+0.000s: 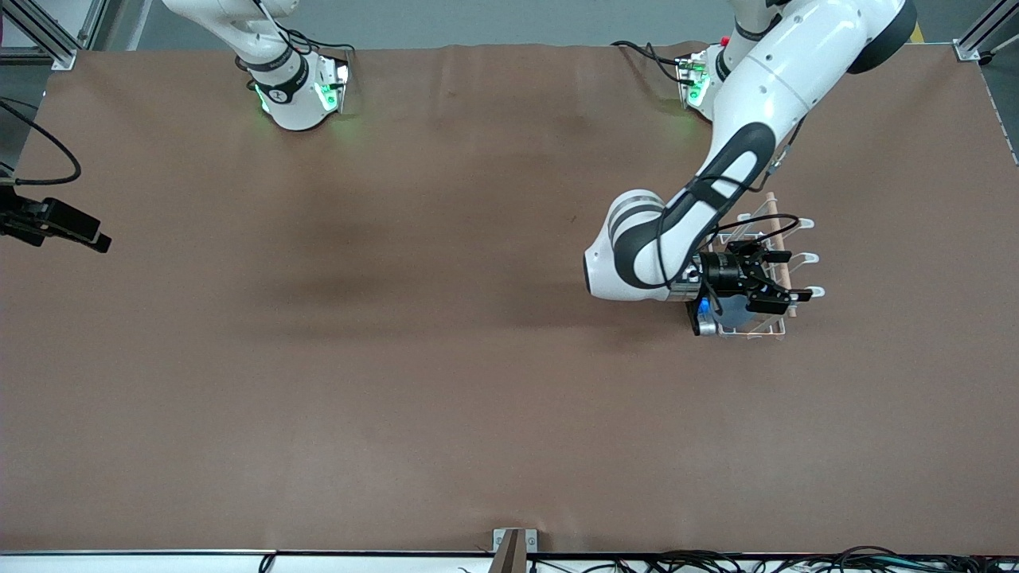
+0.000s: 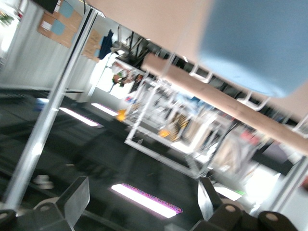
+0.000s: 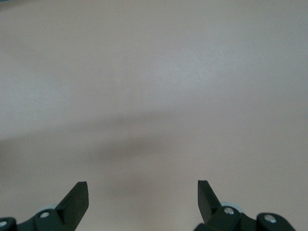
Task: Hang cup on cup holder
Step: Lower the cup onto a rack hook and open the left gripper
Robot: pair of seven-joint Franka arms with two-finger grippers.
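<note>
Jaws spread empty, left gripper (image 1: 784,278) apparently over cup holder (image 1: 796,239).

A wide brown surface (image 1: 398,334) filled nearly the whole front view, matte and evenly lit, with soft darker shadows pooled near its middle. At twelve o'clock a grey floor strip (image 1: 493,22) ran along its edge. Aluminium frame posts (image 1: 48,36) stood at eleven o'clock and at one o'clock. At six o'clock a pale rail (image 1: 239,561) bordered the surface, with a small metal bracket (image 1: 514,541) at its centre and a tangle of black cables (image 1: 756,561) toward five o'clock. A black cable (image 1: 48,151) looped in at nine o'clock. The left wrist view was blurred, showing bright windows (image 2: 110,77), a metal post (image 2: 53,110) and long ceiling lights (image 2: 147,199).
</note>
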